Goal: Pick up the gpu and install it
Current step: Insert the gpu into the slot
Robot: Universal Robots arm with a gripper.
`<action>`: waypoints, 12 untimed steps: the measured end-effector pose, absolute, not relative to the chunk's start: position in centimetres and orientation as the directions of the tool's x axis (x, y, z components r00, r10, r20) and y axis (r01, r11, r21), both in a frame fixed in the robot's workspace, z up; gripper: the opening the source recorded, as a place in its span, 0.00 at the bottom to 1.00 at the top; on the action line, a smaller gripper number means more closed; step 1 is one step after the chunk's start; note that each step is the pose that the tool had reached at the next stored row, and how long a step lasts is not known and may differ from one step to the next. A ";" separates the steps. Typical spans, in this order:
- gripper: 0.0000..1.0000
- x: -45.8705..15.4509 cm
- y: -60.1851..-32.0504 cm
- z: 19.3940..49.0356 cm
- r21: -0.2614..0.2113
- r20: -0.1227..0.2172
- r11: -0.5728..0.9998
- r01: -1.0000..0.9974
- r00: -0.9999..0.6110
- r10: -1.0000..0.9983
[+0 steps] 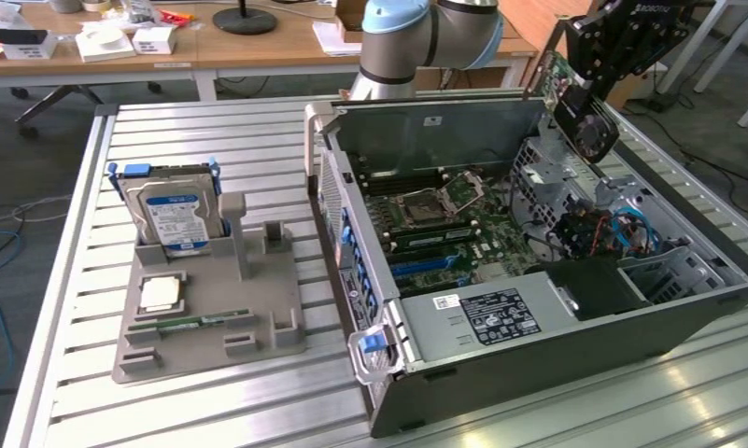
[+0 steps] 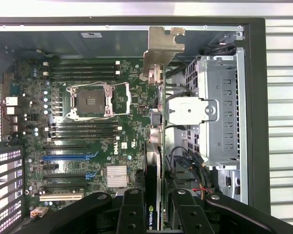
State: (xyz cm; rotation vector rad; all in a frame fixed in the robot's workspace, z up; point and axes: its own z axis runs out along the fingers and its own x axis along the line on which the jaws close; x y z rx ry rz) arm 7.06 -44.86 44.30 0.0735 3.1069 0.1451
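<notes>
You are in the carry step: the pick is done and the install has not begun. Your hand [image 1: 585, 87] is pinched on the gpu [image 1: 592, 126], one finger on each flat face, and in the wrist view the hand [image 2: 154, 218] has the gpu [image 2: 154, 170] between its fingers, edge-on like a blade with its silver bracket [image 2: 161, 48] at the far end.

In the exterior view the card hangs in the air above the far corner of the open computer case [image 1: 573, 345], on the exterior view's right, clear of everything inside.

In the wrist view it sits over the seam between the motherboard [image 2: 87, 141] and the metal drive cage [image 2: 219, 112], not over the blue expansion slots [image 2: 68, 157]. Its long edge also runs across the line of those slots rather than along it.

Seating it, as I judge it, calls for:
- turning the card so it lies parallel to a slot
- bringing the bracket to the case's rear wall
- keeping clear of the cables by the cage
</notes>
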 end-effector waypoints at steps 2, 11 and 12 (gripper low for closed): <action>0.25 7.1 -44.9 44.3 0.094 -0.028 0.995 0.041 -0.999 0.044; 0.25 7.1 -44.9 44.3 0.094 -0.028 0.996 0.004 -1.000 0.007; 0.25 7.1 -44.9 44.3 0.094 -0.028 0.996 0.000 -1.000 0.003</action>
